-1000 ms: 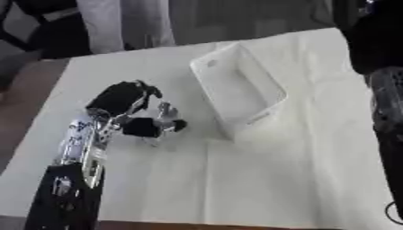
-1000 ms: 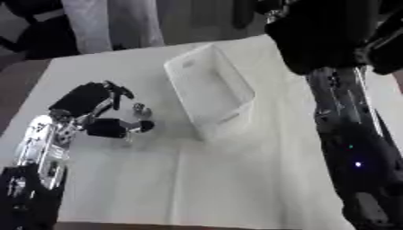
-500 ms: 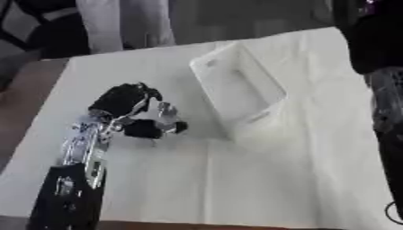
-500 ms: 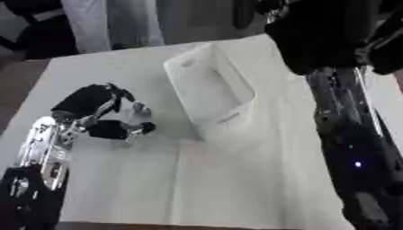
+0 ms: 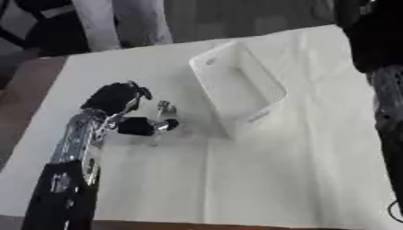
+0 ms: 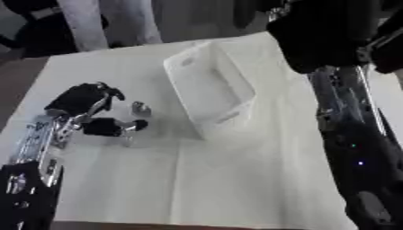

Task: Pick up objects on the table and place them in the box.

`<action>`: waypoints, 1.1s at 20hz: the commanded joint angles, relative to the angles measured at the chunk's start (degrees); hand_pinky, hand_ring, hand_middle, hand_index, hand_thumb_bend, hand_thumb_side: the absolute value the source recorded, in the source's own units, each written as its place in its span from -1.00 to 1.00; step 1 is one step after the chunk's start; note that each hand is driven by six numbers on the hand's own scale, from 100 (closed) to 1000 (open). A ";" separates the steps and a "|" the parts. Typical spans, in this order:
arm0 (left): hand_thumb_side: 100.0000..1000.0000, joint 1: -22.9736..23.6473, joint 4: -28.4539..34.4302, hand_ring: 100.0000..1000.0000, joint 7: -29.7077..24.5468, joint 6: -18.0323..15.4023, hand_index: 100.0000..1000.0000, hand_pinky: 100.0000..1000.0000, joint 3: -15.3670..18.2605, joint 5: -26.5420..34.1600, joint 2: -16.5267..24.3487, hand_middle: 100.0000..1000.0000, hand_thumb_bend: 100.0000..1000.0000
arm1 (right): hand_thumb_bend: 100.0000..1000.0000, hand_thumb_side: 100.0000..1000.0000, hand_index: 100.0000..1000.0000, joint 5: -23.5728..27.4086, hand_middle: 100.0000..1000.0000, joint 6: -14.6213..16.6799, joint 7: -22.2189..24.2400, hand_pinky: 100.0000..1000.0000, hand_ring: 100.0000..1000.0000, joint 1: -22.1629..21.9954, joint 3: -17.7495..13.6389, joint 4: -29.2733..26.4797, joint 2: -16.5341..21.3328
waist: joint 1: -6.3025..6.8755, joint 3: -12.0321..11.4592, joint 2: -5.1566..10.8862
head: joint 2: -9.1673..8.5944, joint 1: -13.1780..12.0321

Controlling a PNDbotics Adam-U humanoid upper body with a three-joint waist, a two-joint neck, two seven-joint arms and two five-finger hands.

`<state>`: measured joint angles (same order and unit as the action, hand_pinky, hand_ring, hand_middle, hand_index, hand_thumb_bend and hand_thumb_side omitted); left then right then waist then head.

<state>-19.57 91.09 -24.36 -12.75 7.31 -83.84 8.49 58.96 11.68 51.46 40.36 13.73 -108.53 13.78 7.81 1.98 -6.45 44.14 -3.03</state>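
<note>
A: Where is the left robot hand (image 5: 118,96)?
B: Above the white desk (image 5: 260,175), curled beside a small clear object (image 5: 167,108); whether it grips it, I cannot tell.
A: The box (image 5: 236,85)?
B: Just right, tilted.

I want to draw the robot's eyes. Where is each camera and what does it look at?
Left eye view: in the head, looking down at the table; left hand and arm show.
Right eye view: beside it, same downward look; the right arm fills its right side.
Both share the white box and left hand.
</note>
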 commanded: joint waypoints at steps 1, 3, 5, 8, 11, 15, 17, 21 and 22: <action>1.00 -1.15 -0.35 -0.71 0.88 0.38 0.49 -1.00 0.79 -0.66 2.40 -0.27 0.23 | -1.00 0.59 -0.19 -0.08 0.85 1.07 0.51 0.25 0.59 1.15 0.00 -1.12 0.71 | -0.48 0.01 0.52 | -0.02 -0.36; 1.00 -1.31 -0.93 -0.71 1.09 0.39 0.49 -1.00 0.83 -0.79 2.61 -0.27 0.22 | -1.00 0.58 -0.19 -0.01 0.85 1.27 0.51 0.25 0.59 1.31 0.00 -1.10 0.69 | -0.58 0.04 0.48 | -0.02 -0.37; 1.00 -1.36 -1.42 -0.70 1.16 0.28 0.49 -1.00 0.79 -0.96 2.60 -0.27 0.22 | -1.00 0.58 -0.19 0.03 0.85 1.43 0.51 0.25 0.59 1.45 0.04 -1.11 0.69 | -0.67 0.09 0.41 | -0.02 -0.35; 1.00 -1.35 -2.00 -0.70 1.14 0.05 0.49 -1.00 0.77 -1.05 2.44 -0.27 0.18 | -1.00 0.58 -0.19 0.09 0.85 1.63 0.51 0.25 0.59 1.61 0.06 -1.12 0.71 | -0.75 0.19 0.35 | -0.02 -0.29; 1.00 -1.40 -2.26 -0.71 1.21 -0.51 0.49 -1.00 0.73 -0.86 2.32 -0.28 0.14 | -1.00 0.58 -0.19 0.15 0.85 1.71 0.51 0.25 0.59 1.67 0.11 -1.11 0.72 | -0.74 0.21 0.32 | -0.02 -0.23; 1.00 -1.33 -2.45 -0.71 1.36 -1.16 0.49 -1.00 0.81 -0.51 2.07 -0.28 0.10 | -1.00 0.58 -0.19 0.13 0.85 1.58 0.51 0.25 0.59 1.60 0.18 -1.11 0.74 | -0.60 0.22 0.33 | -0.02 -0.19; 1.00 -1.12 -2.61 -0.71 1.27 -1.28 0.49 -1.00 0.95 -0.40 1.77 -0.28 0.07 | -1.00 0.58 -0.19 0.11 0.85 1.50 0.51 0.25 0.59 1.55 0.19 -1.13 0.78 | -0.54 0.23 0.33 | -0.02 -0.12; 1.00 -0.96 -2.91 -0.71 0.91 -1.65 0.49 -1.00 0.87 -0.41 1.17 -0.28 0.06 | -1.00 0.58 -0.19 0.10 0.85 1.35 0.51 0.25 0.59 1.51 0.20 -1.19 0.82 | -0.47 0.36 0.28 | -0.02 -0.08; 1.00 -0.98 -2.97 -0.71 0.82 -1.74 0.49 -1.00 0.84 -0.45 1.09 -0.28 0.06 | -1.00 0.58 -0.19 0.11 0.85 1.33 0.51 0.25 0.59 1.54 0.21 -1.21 0.83 | -0.46 0.41 0.25 | -0.02 -0.08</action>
<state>-20.09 87.63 -23.40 -14.22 7.73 -84.37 9.08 58.98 12.33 51.20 40.86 14.08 -108.53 13.80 7.54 2.38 -6.79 44.14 -3.04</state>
